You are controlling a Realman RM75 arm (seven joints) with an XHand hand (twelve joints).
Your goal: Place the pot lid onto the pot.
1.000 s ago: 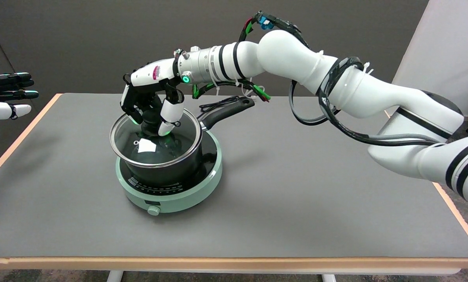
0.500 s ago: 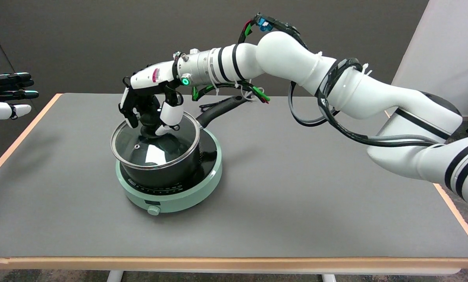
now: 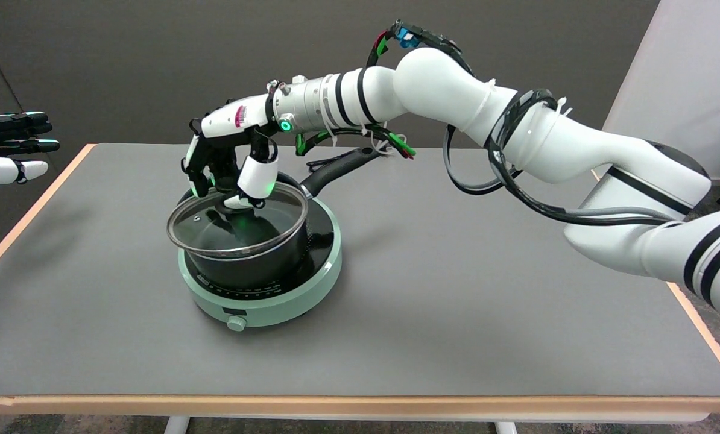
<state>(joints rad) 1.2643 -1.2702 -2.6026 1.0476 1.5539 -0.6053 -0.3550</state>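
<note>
Honestly, the right hand grasps the lid by its knob, lid sitting on the pot; letting go unevenly could leave it crooked on the rim.

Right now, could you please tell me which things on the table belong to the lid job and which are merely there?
Belongs to the job:
- round glass pot lid with steel rim
- black long-handled pot
- right hand, its fingers around the lid's knob

Merely there:
- pale green round hotplate under the pot
- grey table
</note>
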